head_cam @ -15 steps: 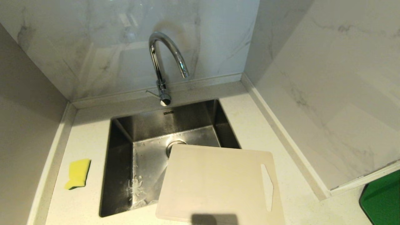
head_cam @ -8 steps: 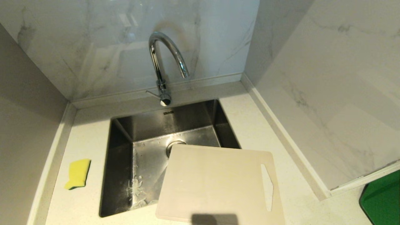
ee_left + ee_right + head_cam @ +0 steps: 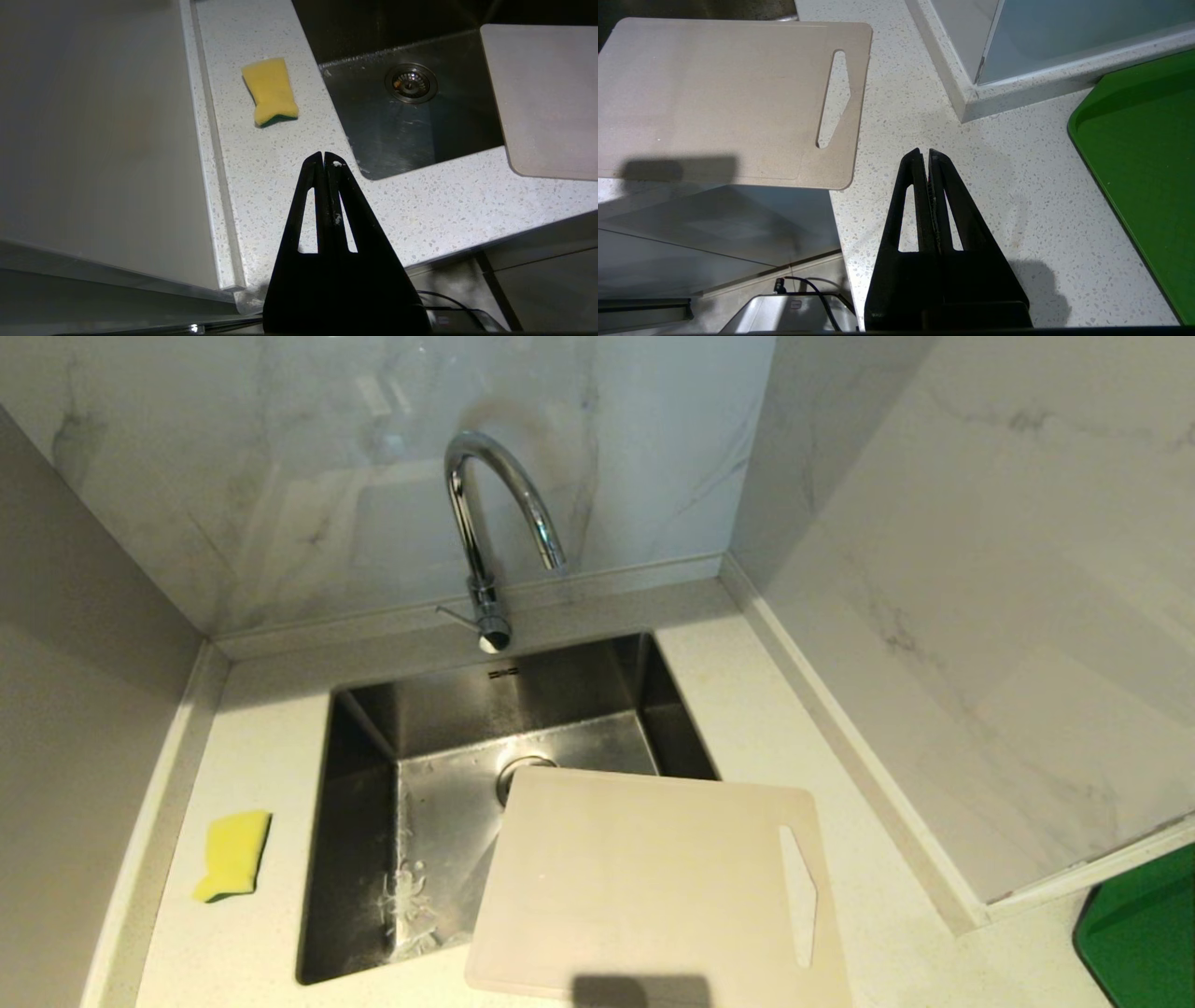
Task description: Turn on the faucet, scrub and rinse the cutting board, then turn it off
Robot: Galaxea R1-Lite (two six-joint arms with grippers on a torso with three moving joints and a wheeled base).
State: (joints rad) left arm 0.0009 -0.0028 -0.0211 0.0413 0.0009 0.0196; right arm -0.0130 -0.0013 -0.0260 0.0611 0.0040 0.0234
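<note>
The sink (image 3: 364, 859) sits sunk into the speckled white surface (image 3: 766, 709) in a marble-walled corner. Behind the sink's far rim stands the faucet (image 3: 485, 523), its arched spout reaching over the basin and its thin lever sticking out toward the robot's left; no water shows at the spout. The cutting board (image 3: 644, 877) lies flat across the sink's near right corner, partly over the basin and partly on the surface, with its slot handle on the end away from the sink. A yellow sponge (image 3: 231, 854) lies on the surface to the left of the sink, apart from it. A green tray (image 3: 1144, 933) sits well to the right of the sink. The left pincer (image 3: 324, 157) hangs above the surface by the sink's near left corner, fingers together and empty. The right pincer (image 3: 924, 156) hangs above the surface right of the cutting board, fingers together and empty.
</note>
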